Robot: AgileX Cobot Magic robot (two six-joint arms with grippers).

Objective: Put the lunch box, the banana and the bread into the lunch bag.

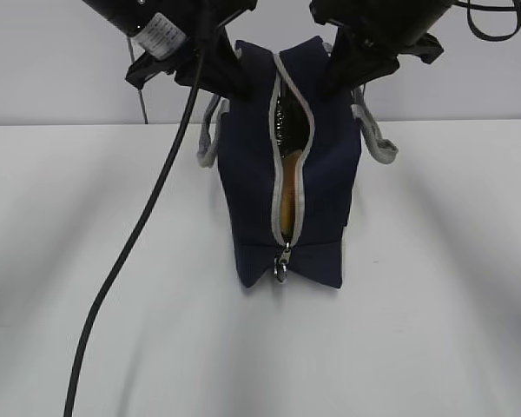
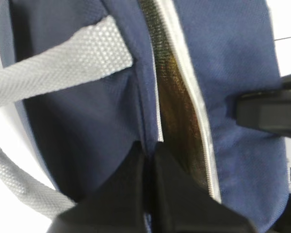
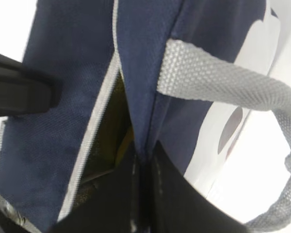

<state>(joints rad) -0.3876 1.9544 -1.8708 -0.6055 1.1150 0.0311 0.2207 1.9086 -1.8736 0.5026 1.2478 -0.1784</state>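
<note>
The navy lunch bag [image 1: 252, 182] stands upright on the white table, its grey zipper [image 1: 288, 148] open along the top and front, ring pull [image 1: 281, 268] low at the front. My left gripper [image 2: 148, 150] is shut on the bag's left opening edge; my right gripper [image 3: 141, 155] is shut on the right opening edge. Both hold the bag's top. Through the slit I see something golden-brown or yellow [image 1: 286, 213] low inside and a yellow bit [image 3: 123, 145] inside. I cannot tell banana from bread. The lunch box is hidden.
Grey webbing handles hang on both sides [image 1: 207, 143] [image 1: 378, 139]. A black cable [image 1: 130, 252] trails from the left arm down across the table's left. A white side panel [image 3: 242, 111] of the bag shows in the right wrist view.
</note>
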